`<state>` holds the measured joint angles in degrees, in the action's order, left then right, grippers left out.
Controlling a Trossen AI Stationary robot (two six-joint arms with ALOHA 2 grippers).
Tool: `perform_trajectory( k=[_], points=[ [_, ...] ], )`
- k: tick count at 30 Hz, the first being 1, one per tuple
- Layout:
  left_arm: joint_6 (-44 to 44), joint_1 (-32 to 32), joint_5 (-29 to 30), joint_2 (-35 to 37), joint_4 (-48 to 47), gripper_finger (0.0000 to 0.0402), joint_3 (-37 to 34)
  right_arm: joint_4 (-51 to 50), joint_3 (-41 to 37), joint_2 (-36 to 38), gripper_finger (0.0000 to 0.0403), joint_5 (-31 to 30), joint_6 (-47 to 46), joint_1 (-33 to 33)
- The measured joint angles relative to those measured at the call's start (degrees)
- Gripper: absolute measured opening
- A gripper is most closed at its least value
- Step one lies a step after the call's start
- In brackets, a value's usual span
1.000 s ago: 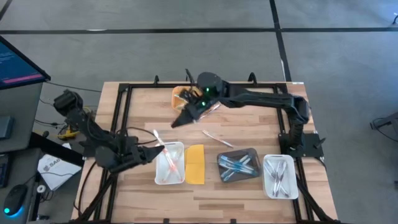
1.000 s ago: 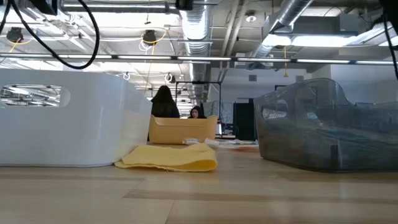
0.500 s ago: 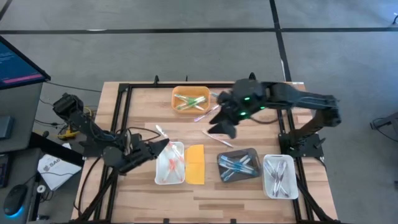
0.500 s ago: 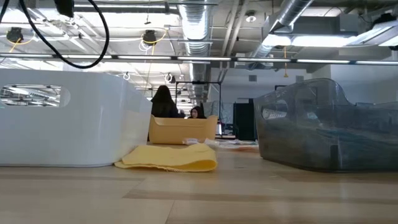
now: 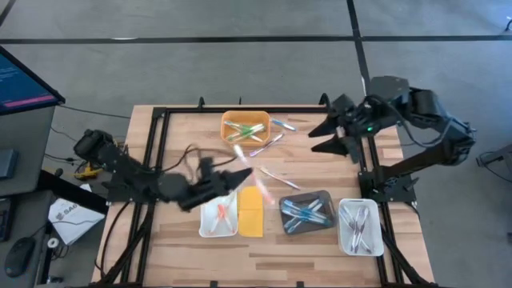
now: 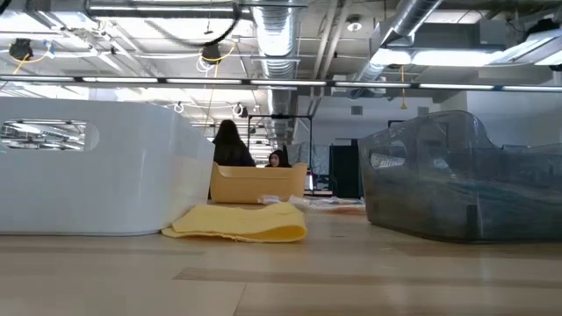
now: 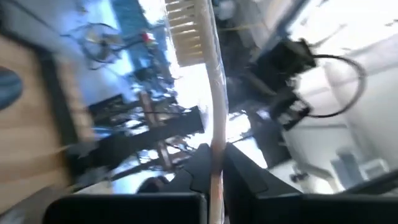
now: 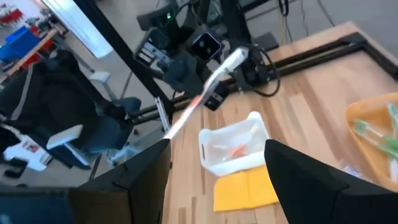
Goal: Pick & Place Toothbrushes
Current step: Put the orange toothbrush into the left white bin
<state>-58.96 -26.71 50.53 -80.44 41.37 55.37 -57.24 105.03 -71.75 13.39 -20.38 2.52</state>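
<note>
My left gripper (image 5: 230,181) hovers over the far end of the left white tray (image 5: 206,228) and is shut on a pink-and-clear toothbrush (image 5: 259,189), which is blurred. My right gripper (image 5: 325,138) is open, raised near the table's far right corner, and touches nothing. The left white tray holds pink/orange toothbrushes (image 5: 221,211), and the orange tray (image 5: 227,122) holds green ones. Blue ones lie in the grey tray (image 5: 328,210), and clear ones in the right white tray (image 5: 346,237). Loose toothbrushes (image 5: 279,178) lie flat mid-table. My left gripper pinches the toothbrush by its handle (image 7: 216,144) between the two fingers (image 7: 196,169). The stick runs out past the fingertips to the bristle head (image 7: 185,32). It is lifted clear of the table, slanting above the tray (image 8: 231,149).
A folded yellow cloth (image 5: 251,211) lies between the left white tray and the grey tray. More loose toothbrushes (image 5: 269,144) lie beside the orange tray. Black frame rails (image 5: 156,144) run along the table's sides. The low view shows the tray walls (image 6: 97,175) and people in the room behind.
My right gripper has swung from the orange tray toward the table's far right corner and has risen. My left gripper has moved toward the table's right, over the left white tray, and the held toothbrush has swung with it.
</note>
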Motion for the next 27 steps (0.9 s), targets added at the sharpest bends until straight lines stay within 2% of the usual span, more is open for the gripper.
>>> perform_trajectory(
  k=[2,4,9,11,16,19,27],
  points=[
    [1.64,3.53,-5.65,-1.99,-1.68,0.0009,5.02,-0.23,0.00,0.88,0.0255,0.06,0.00,0.80],
    [1.19,6.61,-10.04,-2.88,-8.28,0.0009,9.65,-0.98,-0.02,1.43,0.0255,0.05,0.00,1.21],
    [-13.09,12.01,-18.14,-3.07,-41.14,0.0009,19.55,-2.32,-0.02,1.30,0.0255,0.04,-0.01,1.38],
    [-18.90,13.07,-20.15,-3.07,-50.84,0.0009,21.66,-2.58,-0.43,1.28,0.0255,0.04,0.00,1.30],
    [-31.01,13.17,-22.78,-2.44,-63.15,0.0009,21.89,-2.58,-3.67,1.25,0.0255,0.04,-0.04,0.90],
    [-38.31,11.26,-22.20,-2.41,-70.79,0.0009,21.87,-1.98,-6.20,1.31,0.0255,0.04,-0.06,0.90],
    [-58.18,3.02,-15.94,-2.43,-88.34,0.0009,21.84,1.39,-13.17,1.23,0.0255,0.04,-1.58,0.90]
  ],
)
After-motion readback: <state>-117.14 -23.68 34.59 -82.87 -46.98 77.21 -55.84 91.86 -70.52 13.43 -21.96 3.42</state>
